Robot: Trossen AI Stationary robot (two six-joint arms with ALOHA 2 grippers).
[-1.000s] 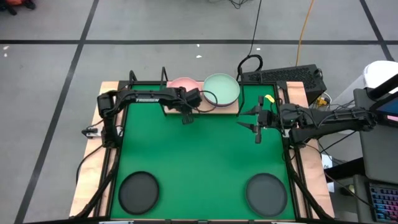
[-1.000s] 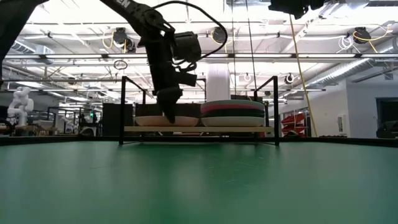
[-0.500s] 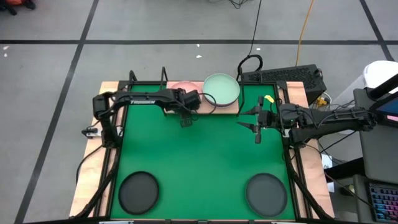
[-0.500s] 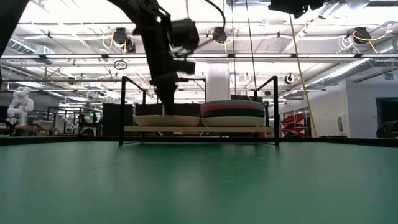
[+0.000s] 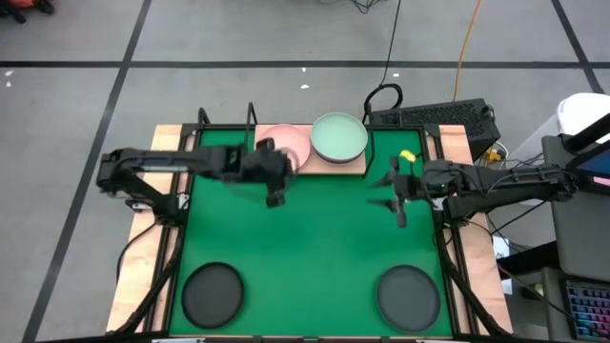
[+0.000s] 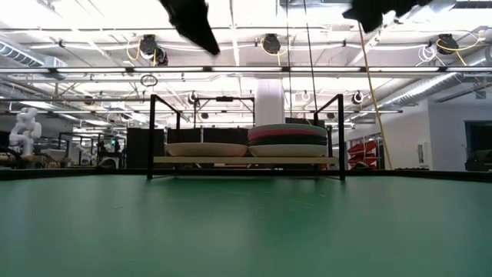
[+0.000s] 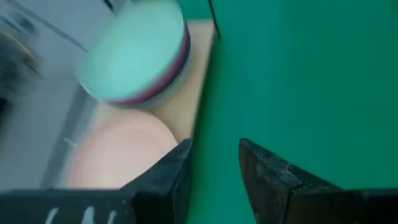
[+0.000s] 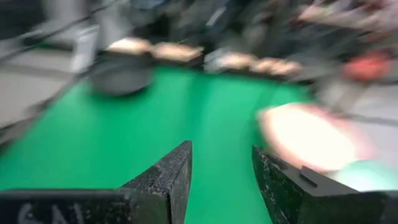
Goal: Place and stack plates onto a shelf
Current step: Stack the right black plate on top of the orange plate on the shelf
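The wooden shelf (image 5: 353, 164) stands at the mat's far edge. A pale pink plate (image 5: 286, 141) rests on its left half. A stack topped by the mint green plate (image 5: 339, 137), with a magenta rim beneath (image 6: 288, 134), rests on its right half. Dark plates lie on the mat at the near left (image 5: 213, 293) and near right (image 5: 408, 297). My left gripper (image 5: 274, 195) is open and empty, high above the mat just near of the pink plate (image 7: 118, 158). My right gripper (image 5: 396, 200) is open and empty, in the air right of the shelf.
The green mat (image 5: 305, 238) lies bare between the shelf and the two dark plates. The shelf's black wire posts (image 6: 151, 135) rise at its corners. A dark box with cables (image 5: 434, 119) sits past the table's far right corner.
My left gripper has risen from beside the pink plate on the shelf, gone up to the top of the low view and drawn back toward the table's near-left. The pink plate stays on the shelf. My right gripper has shifted slightly toward the near edge.
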